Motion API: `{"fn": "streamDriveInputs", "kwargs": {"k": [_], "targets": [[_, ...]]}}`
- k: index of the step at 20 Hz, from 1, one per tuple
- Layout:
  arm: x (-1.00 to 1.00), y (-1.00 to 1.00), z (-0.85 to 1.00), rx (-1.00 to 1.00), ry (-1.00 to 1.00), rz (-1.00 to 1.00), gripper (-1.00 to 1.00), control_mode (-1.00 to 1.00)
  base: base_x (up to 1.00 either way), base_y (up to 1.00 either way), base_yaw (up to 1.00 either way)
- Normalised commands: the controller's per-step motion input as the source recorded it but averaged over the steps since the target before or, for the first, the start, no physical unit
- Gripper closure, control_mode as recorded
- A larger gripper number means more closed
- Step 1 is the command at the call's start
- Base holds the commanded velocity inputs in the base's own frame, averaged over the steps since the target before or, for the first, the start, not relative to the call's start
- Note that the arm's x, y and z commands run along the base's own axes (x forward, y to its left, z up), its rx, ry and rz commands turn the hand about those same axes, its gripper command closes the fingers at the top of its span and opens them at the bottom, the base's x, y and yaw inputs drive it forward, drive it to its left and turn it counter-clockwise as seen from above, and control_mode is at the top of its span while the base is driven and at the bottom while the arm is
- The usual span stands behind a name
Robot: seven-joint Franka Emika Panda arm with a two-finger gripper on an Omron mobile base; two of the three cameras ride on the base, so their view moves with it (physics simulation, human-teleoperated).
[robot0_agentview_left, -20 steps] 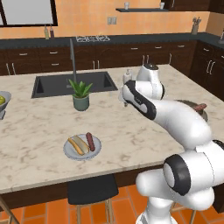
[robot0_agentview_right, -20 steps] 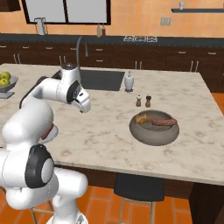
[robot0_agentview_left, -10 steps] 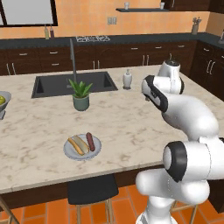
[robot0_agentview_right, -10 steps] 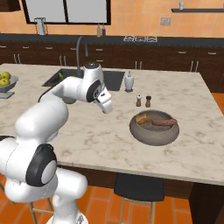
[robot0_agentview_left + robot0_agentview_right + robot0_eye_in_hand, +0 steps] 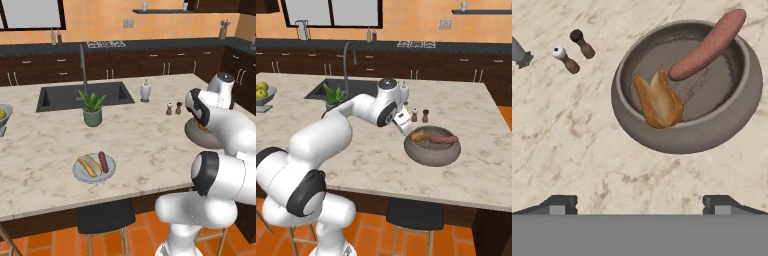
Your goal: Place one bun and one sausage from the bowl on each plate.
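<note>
Jaws (image 5: 640,202) spread wide, empty, pointing down beside the bowl (image 5: 732,120).

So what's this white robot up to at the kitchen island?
It is serving hot dogs. One grey plate near the counter's front edge already carries a bun and a sausage. The white arm now reaches toward the wide grey-brown bowl, its open gripper empty, beside the bowl's rim. Inside the bowl lie one more split bun and a reddish sausage leaning on the rim, neither picked up yet.
</note>
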Motion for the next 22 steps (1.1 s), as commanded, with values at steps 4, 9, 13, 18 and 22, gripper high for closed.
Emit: {"fn": "streamDriveInputs", "kwargs": {"k": [4, 9, 13, 18, 22], "targets": [[0.00, -0.78, -0.15, 0.00, -0.06, 0.01, -1.00, -1.00, 0.00, 0.00, 0.00], [0.25, -0.38, -0.36, 0.00, 0.00, 0.05, -1.00, -1.00, 0.00, 0.00, 0.00], [0.32, -0.19, -0.40, 0.00, 0.00, 0.09, -1.00, -1.00, 0.00, 0.00, 0.00], [0.38, -0.07, -0.23, 0.00, 0.00, 0.11, -1.00, -1.00, 0.00, 0.00, 0.00], [0.33, 0.00, -0.20, 0.00, 0.00, 0.09, -1.00, -1.00, 0.00, 0.00, 0.00]]}}
